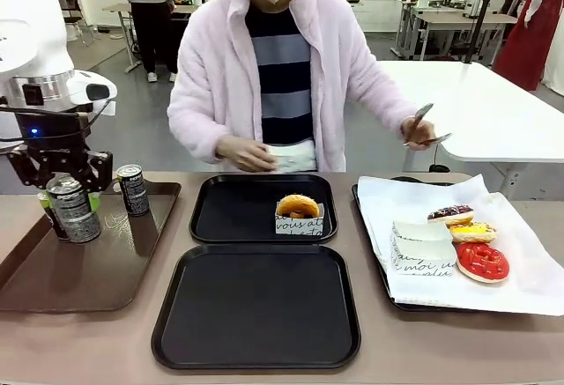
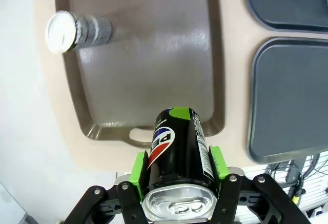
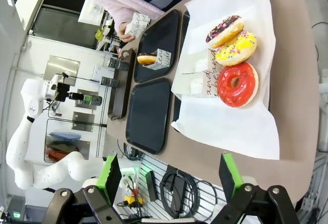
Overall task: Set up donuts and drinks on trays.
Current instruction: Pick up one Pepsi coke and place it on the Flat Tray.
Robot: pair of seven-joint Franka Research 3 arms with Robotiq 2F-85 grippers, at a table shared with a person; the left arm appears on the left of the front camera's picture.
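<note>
The near black tray (image 1: 256, 306) and the far black tray (image 1: 229, 213) lay off to the right of the left gripper (image 1: 69, 198). The far one held one donut (image 1: 298, 204). The brown tray (image 1: 88, 279) sat right below the gripper. The can (image 1: 75, 219) looked stiff, smooth and a bit slippery, so its round sides seemed the best place to hold. The left gripper was half closed, squeezing those sides. The right gripper (image 3: 171, 175) stood wide open, holding nothing.

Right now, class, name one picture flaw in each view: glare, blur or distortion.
Front view: the glossy brown tray mirrors the standing can. Left wrist view: pale glare on that tray; the lens makes that can lean. Right wrist view: the scene rolled sideways.
</note>
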